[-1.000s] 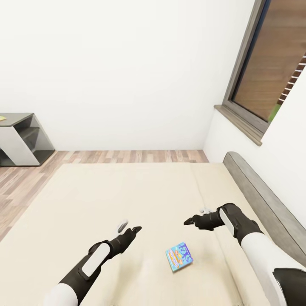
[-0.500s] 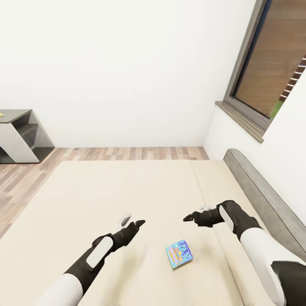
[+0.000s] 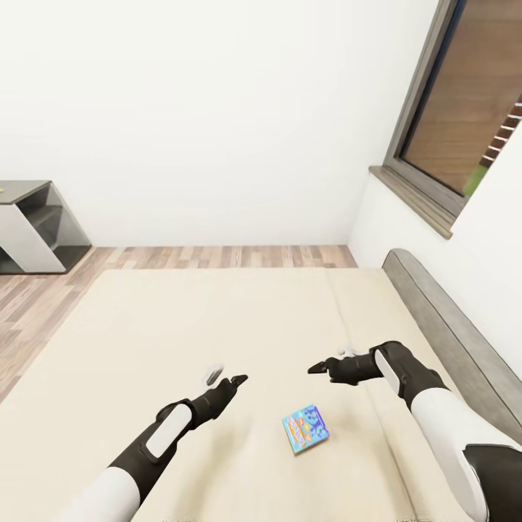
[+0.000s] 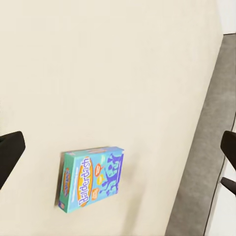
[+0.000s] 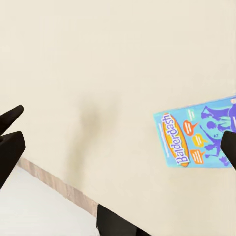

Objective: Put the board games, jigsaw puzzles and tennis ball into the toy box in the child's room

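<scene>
Room: white walls point(image 3: 203, 109), light wood-plank floor point(image 3: 43, 290) along the far side of the bed, dark-framed window point(image 3: 464, 109) at the right with a sill beneath.
Bed: wide beige mattress point(image 3: 181, 326) across the lower half of the head view, grey headboard point(image 3: 442, 319) along the right edge.
Shelf unit: grey and white open shelf unit point(image 3: 32, 225) stood against the wall at far left, on the floor, well apart from the bed.
Left arm: reached forward over the mattress, black forearm with a white panel, left gripper point(image 3: 225, 377) held above the bedding, left of the game box.
Left fingers: spread apart, nothing between them; seen in the left wrist view as dark tips point(image 4: 10, 152) at both edges, the game box in the gap's line of sight.
Right arm: bent inward from the right, near the headboard, right gripper point(image 3: 326, 362) pointed toward the middle of the bed.
Right fingers: apart and empty; dark tips point(image 5: 10, 137) at both edges of the right wrist view.
Board game: mostly blue flat box point(image 3: 305, 428) point(image 4: 91, 178) point(image 5: 196, 140) with "Balderdash" print, lay flat on the mattress between the two arms, nearer the robot than both grippers, touched by neither.
</scene>
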### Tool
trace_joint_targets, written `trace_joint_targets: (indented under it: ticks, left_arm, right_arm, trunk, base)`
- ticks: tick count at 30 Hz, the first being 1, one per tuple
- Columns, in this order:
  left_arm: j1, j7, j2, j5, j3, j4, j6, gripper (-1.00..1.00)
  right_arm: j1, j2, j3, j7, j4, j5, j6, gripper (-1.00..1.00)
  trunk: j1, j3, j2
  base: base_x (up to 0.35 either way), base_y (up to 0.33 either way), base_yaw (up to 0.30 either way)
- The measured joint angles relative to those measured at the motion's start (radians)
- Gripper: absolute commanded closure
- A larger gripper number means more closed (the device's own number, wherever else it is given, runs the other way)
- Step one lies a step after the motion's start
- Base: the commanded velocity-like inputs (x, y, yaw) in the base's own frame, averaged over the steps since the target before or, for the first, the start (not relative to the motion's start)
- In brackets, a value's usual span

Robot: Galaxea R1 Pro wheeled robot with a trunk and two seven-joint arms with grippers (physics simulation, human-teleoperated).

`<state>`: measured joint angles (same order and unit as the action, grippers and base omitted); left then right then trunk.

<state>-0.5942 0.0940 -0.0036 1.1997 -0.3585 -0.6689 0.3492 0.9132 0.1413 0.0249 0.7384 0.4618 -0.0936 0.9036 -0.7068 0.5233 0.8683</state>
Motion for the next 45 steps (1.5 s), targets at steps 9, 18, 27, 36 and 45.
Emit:
trace_joint_targets:
  ticks: [9,18,27,36,45]
  left_arm:
    - [0.004,0.004,0.009,0.004,0.003,-0.001,0.02,-1.0]
    - [0.005,-0.001,0.011,0.005,0.005,-0.003,0.052,-1.0]
    - [0.005,-0.006,0.013,0.002,0.008,-0.004,0.06,-1.0]
    - [-0.02,-0.011,0.018,0.002,0.028,-0.001,0.063,-1.0]
    - [-0.057,-0.01,0.02,0.0,0.064,0.0,0.069,-1.0]
  right_arm:
    - [-0.003,0.01,-0.005,0.051,0.0,-0.003,-0.022,-1.0]
    - [-0.006,0.015,-0.007,0.078,0.0,-0.006,-0.055,-1.0]
    - [-0.008,0.014,-0.008,0.094,0.0,-0.006,-0.066,-1.0]
    - [-0.007,0.016,-0.008,0.1,0.0,-0.006,-0.069,-1.0]
    - [-0.003,0.019,-0.009,0.102,0.0,-0.006,-0.07,-1.0]
  trunk:
    - [0.0,0.015,0.0]
    - [0.0,0.029,0.0]
    - [0.0,0.044,0.0]
    - [0.0,0.058,0.0]
    - [0.0,0.073,0.0]
  base:
    - [0.0,0.0,0.0]
    - [0.0,0.0,0.0]
    - [0.0,0.0,0.0]
    - [0.0,0.0,0.0]
    - [0.0,0.0,0.0]
